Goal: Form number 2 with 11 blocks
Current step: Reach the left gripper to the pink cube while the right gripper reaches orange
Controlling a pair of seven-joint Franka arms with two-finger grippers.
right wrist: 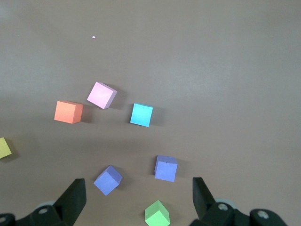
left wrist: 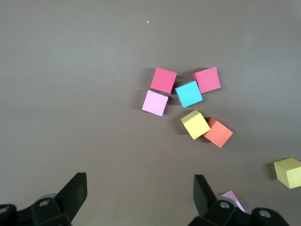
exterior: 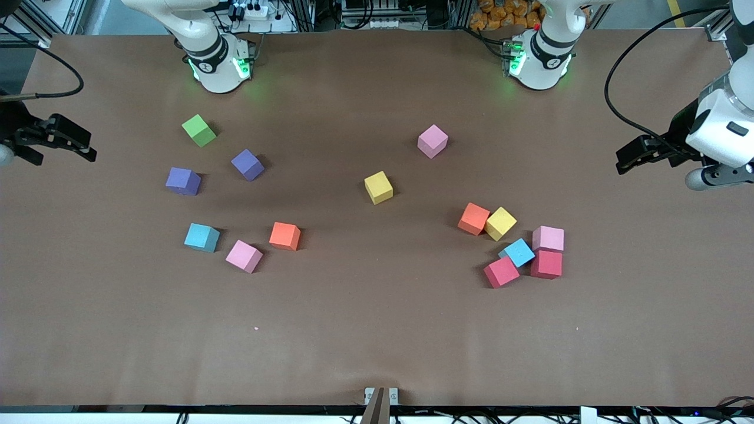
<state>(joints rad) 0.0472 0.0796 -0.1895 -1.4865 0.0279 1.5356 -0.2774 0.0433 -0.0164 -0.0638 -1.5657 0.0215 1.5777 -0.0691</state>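
Observation:
The blocks lie scattered on the brown table. Toward the right arm's end are two purple cubes (exterior: 248,164) (exterior: 183,181), a light blue one (exterior: 202,237), a pink one (exterior: 244,256) and an orange one (exterior: 285,236). A yellow cube (exterior: 378,187) and a pink cube (exterior: 433,141) sit mid-table. Toward the left arm's end, orange (exterior: 474,218), yellow (exterior: 500,223), light blue (exterior: 517,252) and pink (exterior: 548,238) cubes huddle together. My left gripper (exterior: 625,159) (left wrist: 139,188) hangs open and empty at its end of the table. My right gripper (exterior: 88,147) (right wrist: 138,181) hangs likewise, over the purple cubes' area.
A green cube (exterior: 200,130) lies near the right arm's base, beside the purple pair. Two crimson cubes (exterior: 501,272) (exterior: 546,264) press against the light blue and pink cubes of the cluster, nearer the front camera. A broad strip of bare table (exterior: 377,330) runs along the front edge.

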